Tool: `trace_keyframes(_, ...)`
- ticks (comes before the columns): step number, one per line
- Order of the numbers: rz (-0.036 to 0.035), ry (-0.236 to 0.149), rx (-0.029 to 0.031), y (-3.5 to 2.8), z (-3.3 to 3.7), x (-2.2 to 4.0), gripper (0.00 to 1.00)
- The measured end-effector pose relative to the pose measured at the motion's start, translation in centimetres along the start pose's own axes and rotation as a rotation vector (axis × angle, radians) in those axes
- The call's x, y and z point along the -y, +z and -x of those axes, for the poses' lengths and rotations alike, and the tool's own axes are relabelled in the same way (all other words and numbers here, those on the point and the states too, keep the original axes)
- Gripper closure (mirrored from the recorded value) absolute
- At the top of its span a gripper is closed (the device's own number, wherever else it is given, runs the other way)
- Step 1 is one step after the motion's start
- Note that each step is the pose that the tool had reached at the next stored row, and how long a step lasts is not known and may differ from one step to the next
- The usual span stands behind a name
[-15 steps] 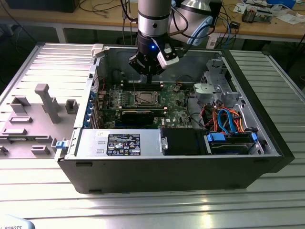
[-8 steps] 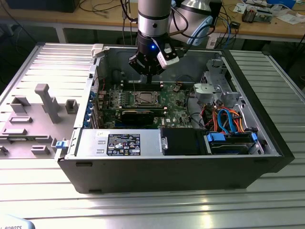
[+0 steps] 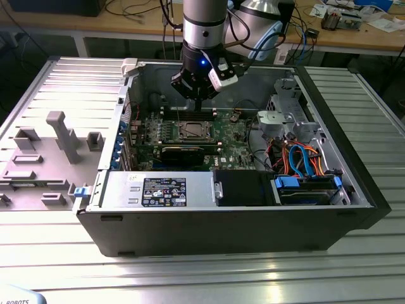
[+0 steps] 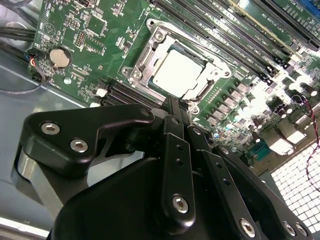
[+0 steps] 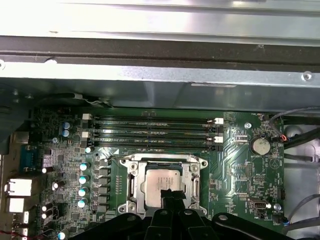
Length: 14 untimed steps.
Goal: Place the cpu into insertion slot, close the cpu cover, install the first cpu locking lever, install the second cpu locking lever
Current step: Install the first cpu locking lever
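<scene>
Silver-topped, the cpu [image 5: 161, 181] lies seated with the cpu cover [image 5: 162, 163] flat around it; we judge that is why our claw [image 5: 170, 194] hovers just above, clenched and empty.

Illegibly fine print on the label [image 3: 163, 192] of the power supply [image 3: 120, 197]; nothing readable.

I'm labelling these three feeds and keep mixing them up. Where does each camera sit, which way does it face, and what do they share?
Exterior view: off the arm, above the open computer case, looking down inside; arm and gripper hang over the motherboard.
First wrist view: on the wrist, looking past the fingers at the cpu.
Second wrist view: on the wrist, another angle, gripper in front.
All share the cpu.
</scene>
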State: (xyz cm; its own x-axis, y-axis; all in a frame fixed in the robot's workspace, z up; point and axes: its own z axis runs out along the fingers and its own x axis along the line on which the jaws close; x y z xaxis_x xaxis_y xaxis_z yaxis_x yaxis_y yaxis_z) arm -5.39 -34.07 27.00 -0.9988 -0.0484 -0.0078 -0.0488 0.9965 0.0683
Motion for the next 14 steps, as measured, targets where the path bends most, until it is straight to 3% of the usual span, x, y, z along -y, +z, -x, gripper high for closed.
trace_keyframes(2, 0.0003, -0.031, -0.0020, 0.00, 0.00, 0.00, 0.89)
trace_keyframes(9, 0.0004, -0.034, -0.0022, 0.00, -0.02, 0.00, 0.89)
trace_keyframes(12, 0.0003, -0.035, -0.0023, 0.00, -0.63, -0.03, 0.89)
trace_keyframes(14, 0.0003, -0.035, -0.0023, 0.00, -1.62, -0.08, 0.89)
